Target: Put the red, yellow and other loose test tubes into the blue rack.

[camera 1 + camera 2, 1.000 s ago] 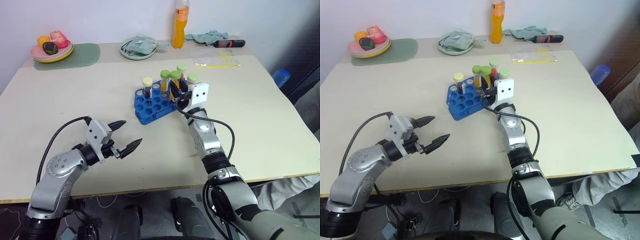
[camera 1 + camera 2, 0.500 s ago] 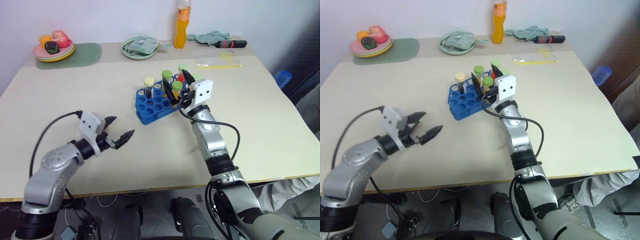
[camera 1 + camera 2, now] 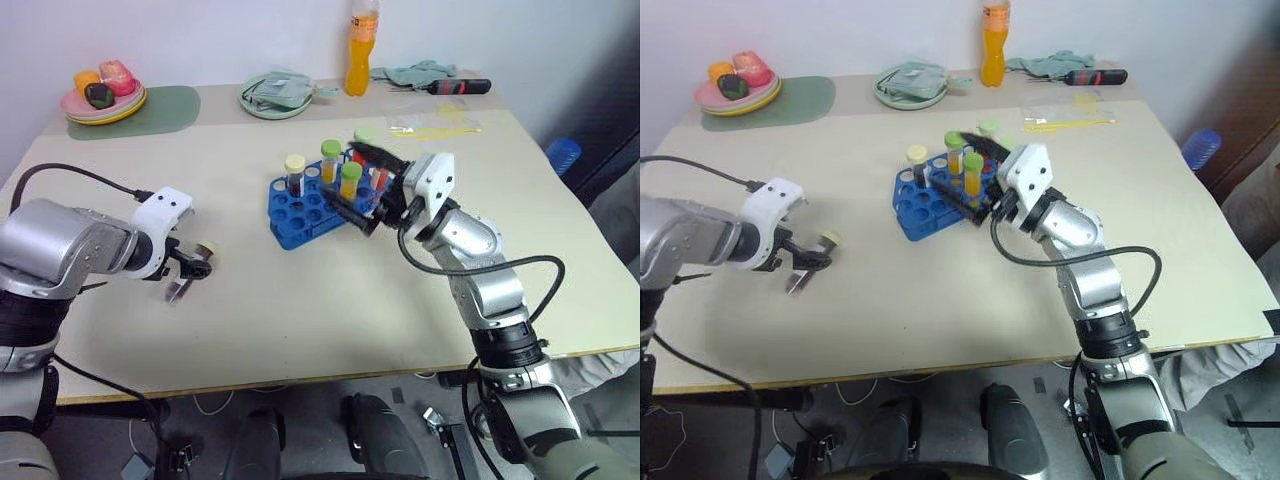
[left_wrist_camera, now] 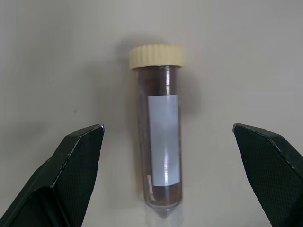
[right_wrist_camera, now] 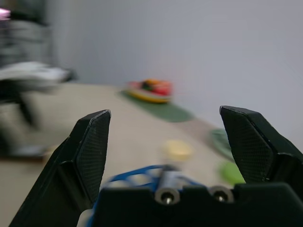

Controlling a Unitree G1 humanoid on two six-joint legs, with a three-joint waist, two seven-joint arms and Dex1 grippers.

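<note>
Left of the rack, the left gripper's (image 4: 170, 175) fingers straddle the lying maroon tube (image 4: 161, 137), while the right gripper's (image 3: 365, 190) fingers spread empty above the blue rack (image 3: 300, 215).

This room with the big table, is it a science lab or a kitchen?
Probably a makeshift lab or test room. A blue rack on the beige table holds capped test tubes, and one more tube lies loose. But there is also a drink bottle, a plate of toy food and a screwdriver.
</note>
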